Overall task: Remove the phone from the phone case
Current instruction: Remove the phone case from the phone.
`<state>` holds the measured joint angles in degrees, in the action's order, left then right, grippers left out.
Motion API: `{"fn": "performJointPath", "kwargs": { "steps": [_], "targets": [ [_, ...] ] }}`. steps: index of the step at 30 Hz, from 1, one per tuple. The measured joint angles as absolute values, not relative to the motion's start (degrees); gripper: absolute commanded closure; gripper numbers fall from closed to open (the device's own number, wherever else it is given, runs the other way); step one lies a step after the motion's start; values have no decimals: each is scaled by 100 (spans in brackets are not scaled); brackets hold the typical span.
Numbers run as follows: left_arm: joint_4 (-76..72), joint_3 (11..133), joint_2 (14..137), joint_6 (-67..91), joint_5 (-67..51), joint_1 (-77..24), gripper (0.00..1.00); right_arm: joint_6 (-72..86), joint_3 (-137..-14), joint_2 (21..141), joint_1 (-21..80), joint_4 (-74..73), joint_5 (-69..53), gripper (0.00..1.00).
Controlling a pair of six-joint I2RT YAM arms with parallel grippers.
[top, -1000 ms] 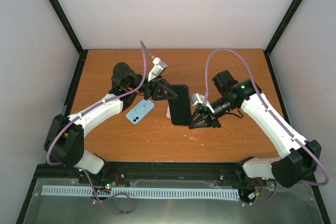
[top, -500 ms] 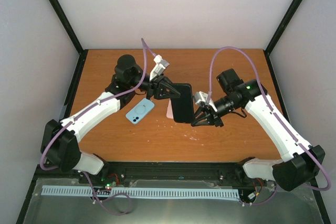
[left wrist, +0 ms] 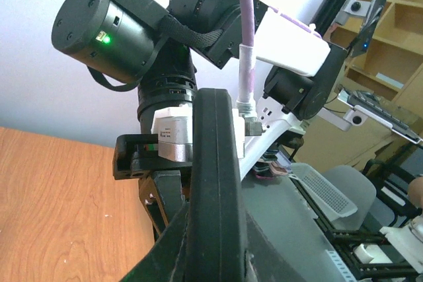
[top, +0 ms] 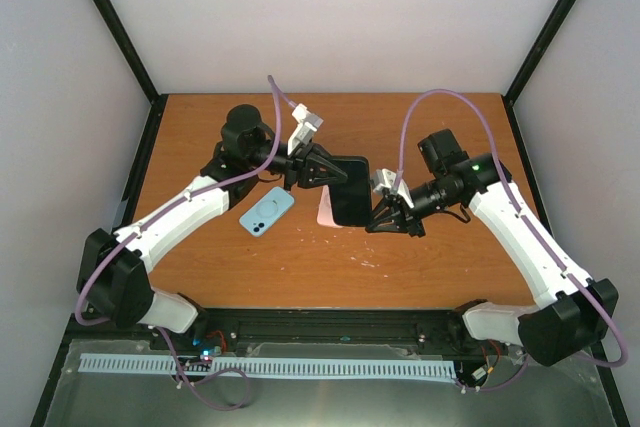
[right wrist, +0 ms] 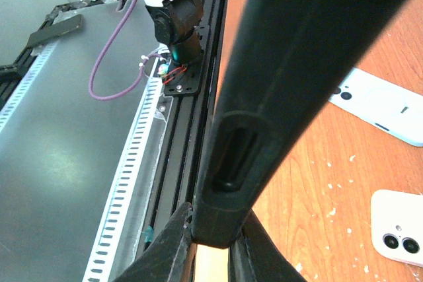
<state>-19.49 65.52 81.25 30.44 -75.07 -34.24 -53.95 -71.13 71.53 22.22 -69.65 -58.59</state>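
**Ana:** Where is the phone?

**Ben:** It is inside the black phone case (top: 348, 193), up in the air over the middle of the table (top: 450, 272). I can't tell the phone apart from the case.

**Ana:** Who holds it?

**Ben:** Both arms do. The left gripper (top: 335, 175) pinches the far left edge. The right gripper (top: 375, 215) pinches the near right edge. Both pincers are closed tight on it.

**Ana:** How will it feel?

**Ben:** I think the phone is hard, smooth and a bit heavy, and it can crack. The case rim looks rubbery and bendy. So one side should hold firm while a corner of the rim gets peeled back.

**Ana:** Is anything in the way?

**Ben:** A light blue phone (top: 267, 212) lies on the table just to the left. A pale pink phone (top: 325, 213) lies right under the held case, so a drop could hit it. The purple cables (top: 405, 132) hang near too.
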Motion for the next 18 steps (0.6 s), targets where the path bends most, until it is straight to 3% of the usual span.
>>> {"fn": "performJointPath", "kwargs": {
  "steps": [7, 18],
  "targets": [
    [-1216, 7043, 8195, 2453, -7592, -3531, 100, -5741, -7345, 7032, 2222, -7231, -5907, 91],
    [-1291, 7607, 8337, 2515, -8506, -3540, 100, -5955, -8254, 7039, 2805, -7990, -5697, 89]
  ]
}}
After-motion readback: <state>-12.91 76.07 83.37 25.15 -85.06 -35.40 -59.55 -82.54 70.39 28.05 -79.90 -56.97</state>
